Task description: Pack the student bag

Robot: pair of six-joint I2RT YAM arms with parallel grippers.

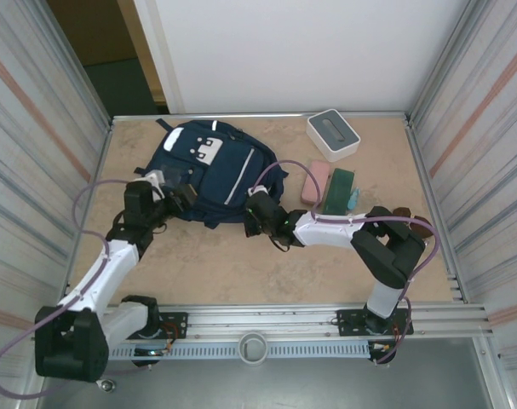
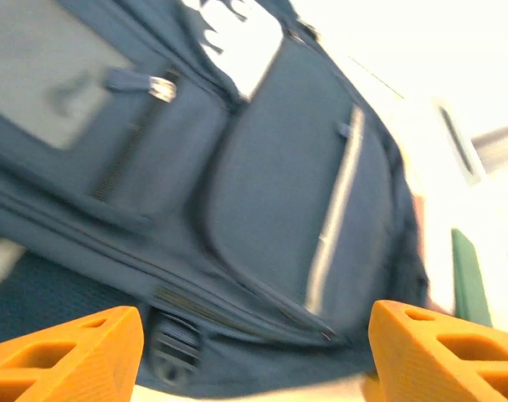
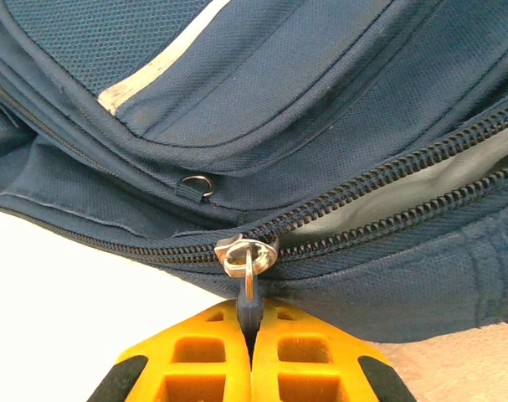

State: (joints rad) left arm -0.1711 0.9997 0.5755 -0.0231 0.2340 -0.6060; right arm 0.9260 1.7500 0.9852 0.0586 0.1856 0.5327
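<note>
The student bag (image 1: 215,170), navy with a white patch, lies flat on the table at the back left. My right gripper (image 1: 256,207) is at its near right edge. In the right wrist view it (image 3: 250,322) is shut on the dark zipper pull (image 3: 249,297) hanging from the metal slider (image 3: 247,254). To the right of the slider the zipper gapes over pale grey lining (image 3: 421,197). My left gripper (image 1: 186,194) is at the bag's near left edge. In the blurred left wrist view it (image 2: 254,335) is open, its orange fingers (image 2: 78,352) wide apart with the bag (image 2: 279,193) just beyond them.
A white box (image 1: 333,134) stands at the back right. A pink case (image 1: 314,182) and a dark green flat item (image 1: 337,191) lie right of the bag, close to my right arm. Striped curtains close in both sides.
</note>
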